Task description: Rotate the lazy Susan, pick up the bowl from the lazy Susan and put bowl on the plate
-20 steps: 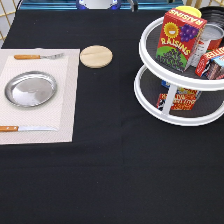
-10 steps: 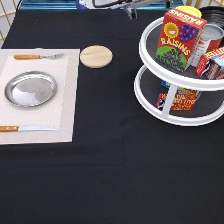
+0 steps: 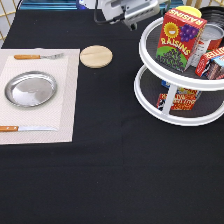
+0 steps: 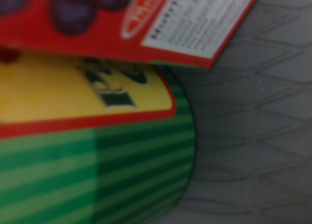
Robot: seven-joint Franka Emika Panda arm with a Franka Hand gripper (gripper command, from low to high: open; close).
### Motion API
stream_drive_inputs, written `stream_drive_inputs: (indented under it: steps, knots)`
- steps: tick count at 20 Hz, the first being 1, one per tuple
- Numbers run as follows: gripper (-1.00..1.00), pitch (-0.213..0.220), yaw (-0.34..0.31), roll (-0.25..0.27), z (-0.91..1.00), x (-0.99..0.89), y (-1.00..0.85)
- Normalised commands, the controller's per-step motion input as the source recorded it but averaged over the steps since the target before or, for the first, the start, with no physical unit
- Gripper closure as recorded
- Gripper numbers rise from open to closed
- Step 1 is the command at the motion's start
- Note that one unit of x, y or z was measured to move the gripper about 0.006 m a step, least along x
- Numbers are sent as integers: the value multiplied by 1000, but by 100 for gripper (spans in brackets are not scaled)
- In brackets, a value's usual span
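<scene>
The claw (image 3: 131,11) hangs at the worktop's far edge beside the lazy Susan (image 3: 150,102); it is open. The plate (image 3: 30,89) lies bare.

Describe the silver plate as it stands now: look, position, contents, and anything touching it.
The plate is a round, shiny silver metal dish with a flat rim and a shallow well. It lies flat on a pale placemat at the exterior view's left, between a fork above and a knife below, touching neither. Nothing rests in it. The gripper is far off at the top, near the lazy Susan.
</scene>
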Motion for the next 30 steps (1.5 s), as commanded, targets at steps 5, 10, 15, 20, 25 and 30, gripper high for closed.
stream_drive_inputs:
  steps: [5, 10, 15, 20, 25, 30]
  knots:
    - [-100, -10, -18, 174, -448, -21, -132]
    - [-100, -42, 0, 161, -423, -93, -126]
    - [-100, -5, -2, 132, -178, 51, -56]
    - [-100, -64, -21, 63, -84, 255, -23]
    - [-100, -122, -17, 2, -38, 487, 0]
    - [-100, -155, -6, 0, -73, 548, 16]
